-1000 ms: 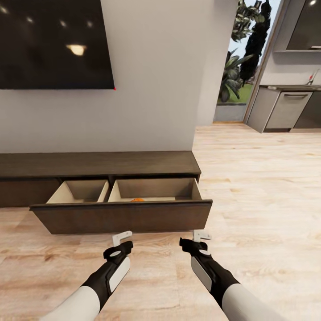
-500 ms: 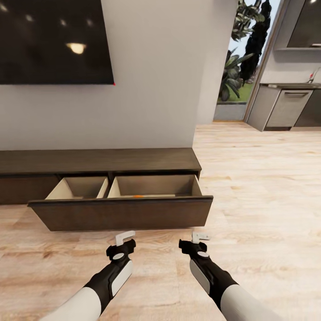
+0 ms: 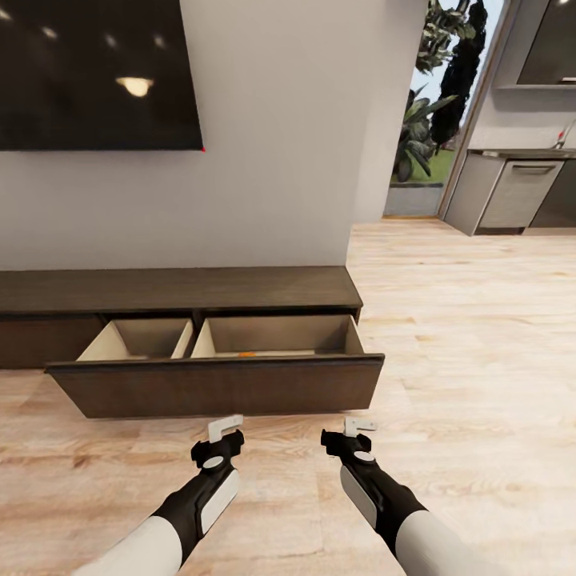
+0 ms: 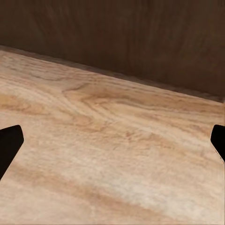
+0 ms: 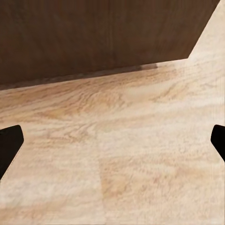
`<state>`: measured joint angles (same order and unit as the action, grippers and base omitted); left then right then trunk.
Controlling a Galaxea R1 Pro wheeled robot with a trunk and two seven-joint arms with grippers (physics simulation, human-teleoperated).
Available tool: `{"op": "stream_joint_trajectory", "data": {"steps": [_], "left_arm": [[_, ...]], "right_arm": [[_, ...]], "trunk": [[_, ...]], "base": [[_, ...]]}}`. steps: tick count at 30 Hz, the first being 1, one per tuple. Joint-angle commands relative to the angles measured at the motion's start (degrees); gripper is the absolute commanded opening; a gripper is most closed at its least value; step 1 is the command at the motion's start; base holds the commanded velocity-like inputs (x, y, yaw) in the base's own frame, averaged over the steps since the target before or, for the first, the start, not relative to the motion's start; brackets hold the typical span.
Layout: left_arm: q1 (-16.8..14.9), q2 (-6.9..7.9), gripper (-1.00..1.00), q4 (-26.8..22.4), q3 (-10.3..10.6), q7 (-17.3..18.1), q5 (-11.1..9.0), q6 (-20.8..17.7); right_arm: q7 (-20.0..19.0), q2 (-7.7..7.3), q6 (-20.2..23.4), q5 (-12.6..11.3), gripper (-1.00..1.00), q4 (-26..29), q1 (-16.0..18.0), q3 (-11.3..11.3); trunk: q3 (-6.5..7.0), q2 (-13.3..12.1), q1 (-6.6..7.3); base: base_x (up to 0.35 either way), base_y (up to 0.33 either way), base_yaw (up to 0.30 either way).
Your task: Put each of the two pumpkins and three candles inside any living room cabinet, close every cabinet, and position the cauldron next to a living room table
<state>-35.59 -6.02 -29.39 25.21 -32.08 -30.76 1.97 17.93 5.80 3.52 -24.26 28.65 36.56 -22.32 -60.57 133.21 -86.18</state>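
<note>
The long low dark-brown cabinet stands against the wall ahead, its wide drawer pulled out toward me. Over the drawer front I see two beige compartments. In the right compartment a thin orange sliver of a pumpkin shows; the rest is hidden by the front. My left gripper and right gripper hover low over the floor just short of the drawer front, both open and empty. The wrist views show the dark drawer front close ahead above the floorboards. No candles are in sight.
A large black TV hangs on the wall above the cabinet. At the far right are grey kitchen units and a glass door with plants. Light wood floor stretches to the right of the drawer.
The whole picture has shifted slightly, so the camera moved. Less of the pumpkin now shows above the drawer front. Both arms keep the same pose.
</note>
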Motion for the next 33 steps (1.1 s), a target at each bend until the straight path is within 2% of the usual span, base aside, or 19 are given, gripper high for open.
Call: {"op": "stream_joint_trajectory", "data": {"steps": [1,24,31,33], "left_arm": [[0.00,0.02,1.00,0.01,0.01,0.00,0.00,0.02],[0.00,0.04,1.00,0.03,0.11,0.00,0.06,0.22],[0.16,-0.03,1.00,0.03,0.06,-0.02,0.14,0.39],[0.17,-0.04,1.00,0.03,0.08,-0.01,0.16,0.38]], "right_arm": [[0.00,0.00,0.00,0.00,1.00,0.00,0.00,0.00],[-0.03,0.00,0.00,0.00,1.00,0.00,0.00,0.00],[-0.09,0.00,0.00,0.00,1.00,0.00,0.00,0.00],[-0.09,0.00,0.00,0.00,1.00,0.00,0.00,0.00]], "trunk": [[0.00,0.00,0.00],[0.00,0.00,0.00],[0.00,0.00,0.00],[-0.36,0.80,-0.44]], "base": [[0.296,0.000,0.000],[0.320,0.000,0.000],[0.096,0.000,0.000],[0.008,0.000,0.000]]}}
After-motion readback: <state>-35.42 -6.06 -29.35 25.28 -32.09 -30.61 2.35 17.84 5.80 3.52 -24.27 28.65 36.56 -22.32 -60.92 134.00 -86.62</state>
